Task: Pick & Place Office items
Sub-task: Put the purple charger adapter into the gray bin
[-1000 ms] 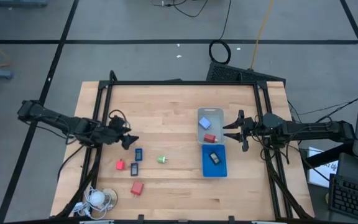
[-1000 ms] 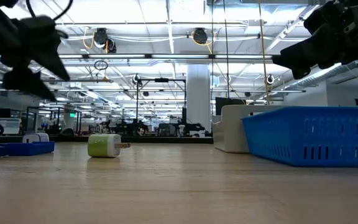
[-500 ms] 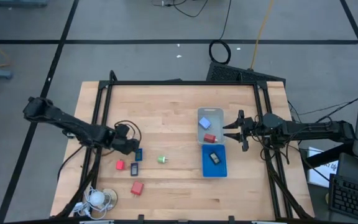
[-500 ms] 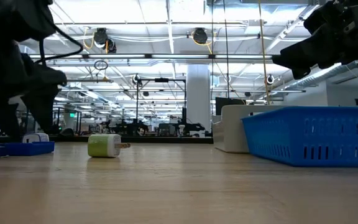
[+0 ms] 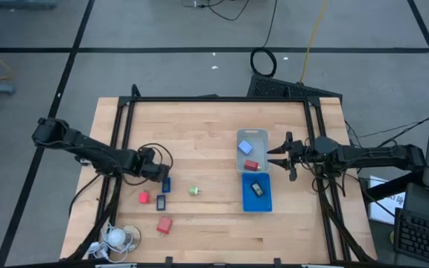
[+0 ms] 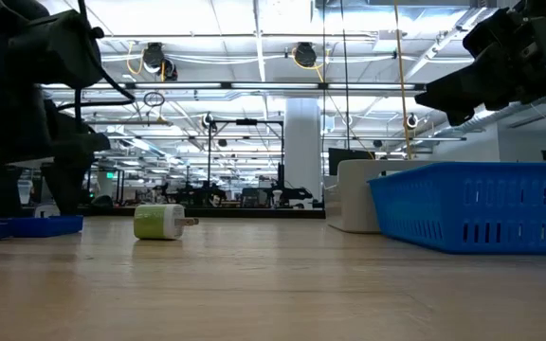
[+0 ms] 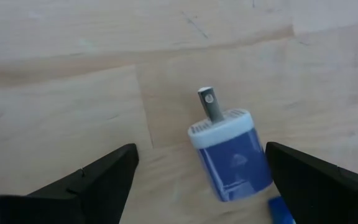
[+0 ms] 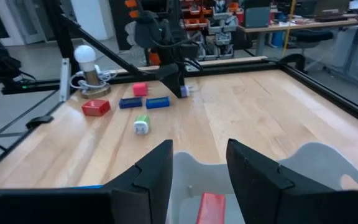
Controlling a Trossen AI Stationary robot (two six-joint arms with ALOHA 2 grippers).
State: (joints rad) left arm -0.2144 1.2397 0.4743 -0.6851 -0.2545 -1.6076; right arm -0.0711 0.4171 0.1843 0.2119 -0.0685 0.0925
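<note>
On the pale wooden surface (image 5: 207, 134), left of frame centre, the left pincer (image 7: 197, 180) stands spread astride a small blue-and-white plug charger (image 7: 229, 155), unpinched. Next, I judge: close squarely.

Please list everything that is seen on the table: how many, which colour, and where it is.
table: one, light wood.
clear tray: one, table's right half; holds light-blue cube and red block.
blue tray: one, next to the clear tray; holds dark piece.
loose red blocks: two, left half.
blue charger: one, white end, lying between the left claw's fingers.
dark blue pieces: two, by the charger.
green plug: one, centre.
white corded thing: one, corner.
left claw: open, over the charger.
right claw: open, empty, beside the clear tray.
</note>
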